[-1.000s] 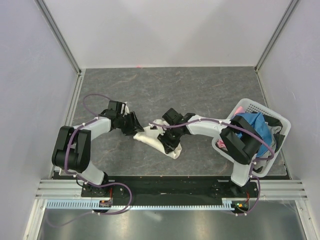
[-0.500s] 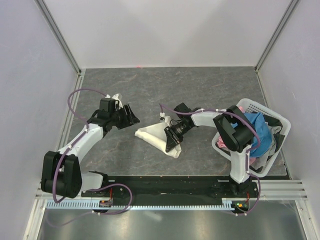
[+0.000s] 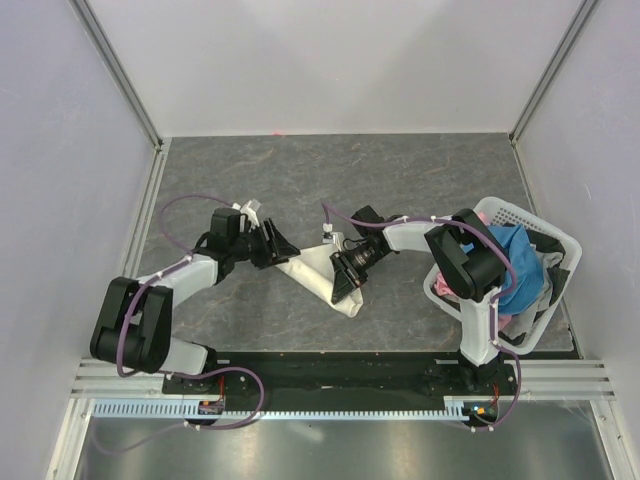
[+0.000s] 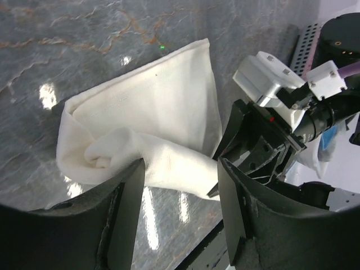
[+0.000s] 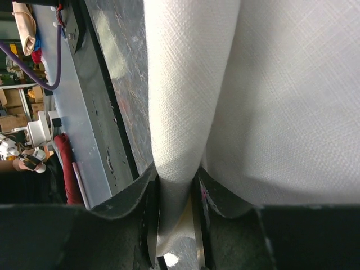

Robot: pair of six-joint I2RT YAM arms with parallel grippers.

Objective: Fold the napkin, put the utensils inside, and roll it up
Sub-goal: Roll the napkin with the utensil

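The cream-white napkin [image 3: 310, 272] lies bunched and partly rolled on the dark table, mid-front. My right gripper [image 3: 343, 287] is shut on a fold of it at its right end; in the right wrist view the cloth [image 5: 253, 84] runs down between the fingers [image 5: 147, 225]. My left gripper [image 3: 288, 252] is open at the napkin's left end. In the left wrist view the napkin [image 4: 152, 107] lies just ahead of that gripper [image 4: 180, 208], and its left finger [image 4: 126, 214] is above the rolled edge. The black utensil is hidden.
A white basket [image 3: 560, 238] stands at the right edge with a blue cloth [image 3: 510, 255] and a pink cloth [image 3: 440, 290] in it. The right arm's wrist [image 4: 270, 84] fills the left wrist view's right side. Walls enclose the table on three sides.
The left gripper drew back from the napkin to the left, then came back to its left end. The right gripper shifted its hold and has stayed on the napkin's right end.
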